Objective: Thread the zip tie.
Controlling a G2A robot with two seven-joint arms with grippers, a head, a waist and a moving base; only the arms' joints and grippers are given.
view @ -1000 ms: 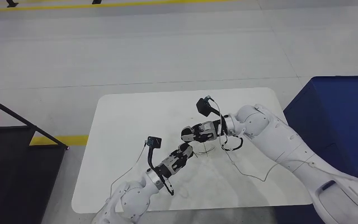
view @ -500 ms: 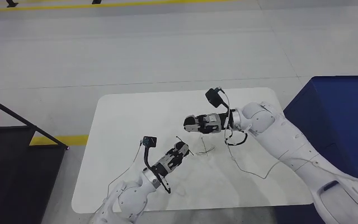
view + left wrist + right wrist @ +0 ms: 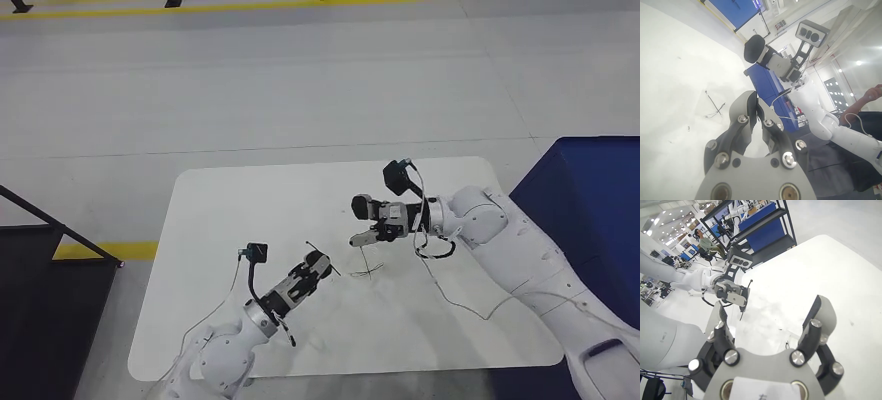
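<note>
A thin black zip tie is pinched crosswise in my left gripper, which is shut on it above the front middle of the white table. Its head sticks out on one side and the tail on the other. In the left wrist view the fingers are pressed together. My right gripper hovers open a short way to the right of the left one, holding nothing, and the right wrist view shows its fingers wide apart. A second thin black strip lies on the table between them.
A thin looped wire lies on the table beside the loose strip. A blue cabinet stands close to the table's right edge, and a black frame to its left. Cables hang from the right arm.
The right gripper has drawn back to the right, away from the left one, and its fingers now stand spread. The left gripper has slid slightly back and left with the zip tie.
</note>
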